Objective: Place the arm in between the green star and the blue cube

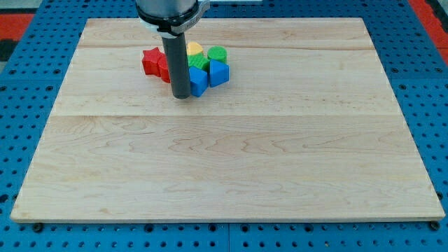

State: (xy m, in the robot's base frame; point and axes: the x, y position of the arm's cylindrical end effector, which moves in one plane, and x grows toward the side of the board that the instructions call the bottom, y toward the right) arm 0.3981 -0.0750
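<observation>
My tip (181,96) rests on the wooden board (224,140) at the lower left of a tight cluster of blocks near the view's top. It touches the left side of a blue cube (199,81). A green star (200,63) sits just above that cube, partly hidden by the rod. A second blue block (219,73) lies to the right of the cube. A green cylinder (217,54) and a yellow block (194,49) sit at the cluster's top. A red star (151,61) and another red block (164,68) lie left of the rod.
The board lies on a blue pegboard table (21,140). The arm's dark body (171,10) hangs over the board's top edge.
</observation>
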